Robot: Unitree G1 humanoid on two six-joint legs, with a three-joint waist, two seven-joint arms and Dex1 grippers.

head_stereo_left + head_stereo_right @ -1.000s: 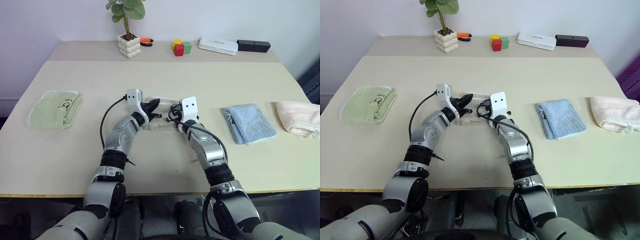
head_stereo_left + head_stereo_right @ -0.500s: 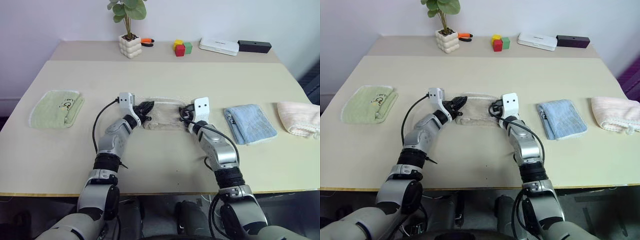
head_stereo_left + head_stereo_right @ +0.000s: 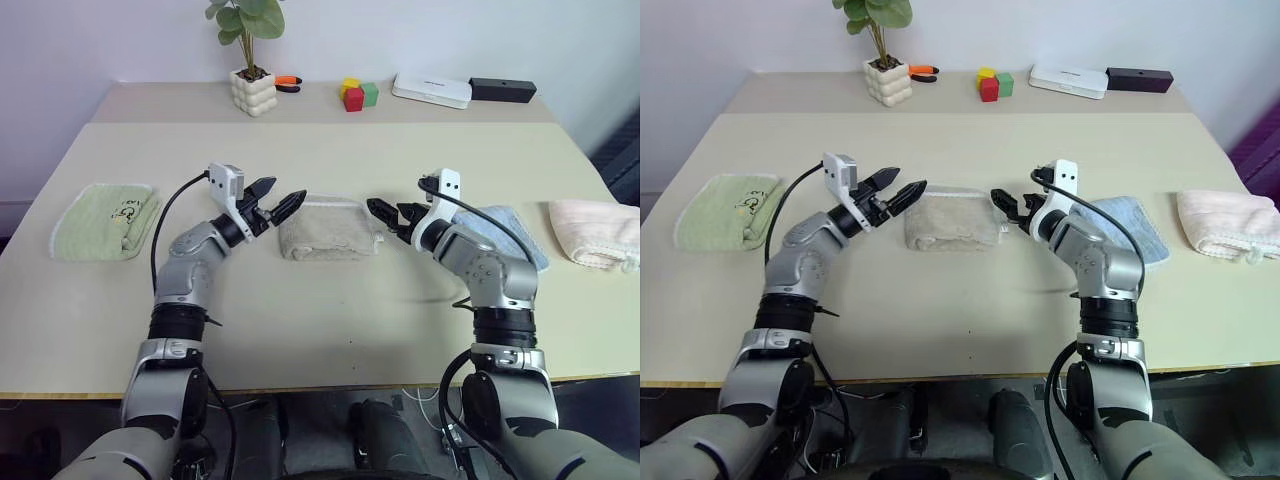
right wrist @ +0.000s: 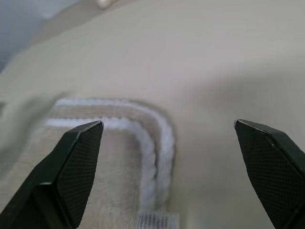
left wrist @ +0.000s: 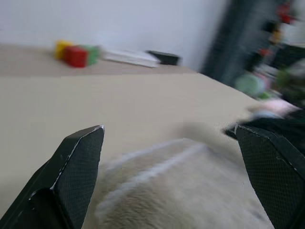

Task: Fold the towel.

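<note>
Both sets of jaws stand wide and hold nothing. Your left gripper [image 3: 275, 197] hangs at centre-left of the head view, its black tips aimed at the towel's left end and just short of it. Your right gripper [image 3: 392, 213] mirrors it at centre-right, just beside the towel's right end, apart from the cloth.

The towel [image 3: 328, 227] lies between them at the middle of the frame as a compact folded bundle on the table [image 3: 330, 320]. In the right wrist view its white stitched edging [image 4: 157, 143] shows two layers stacked, with a small white loop at the lower edge.

From here the risk, as I judge it, is undoing what already looks done. With the tips this near each end, any sweep inward or downward could snag the terry pile and drag the upper layer off the lower one. Watch your right forearm too: it passes over the light blue towel [image 3: 520, 235] at right of centre, and a low move there could pull that cloth along. The light green towel [image 3: 100, 218] at far left is right beside your left arm's cable, and the pink towel [image 3: 598, 232] at far right sits apart from either arm.
</note>
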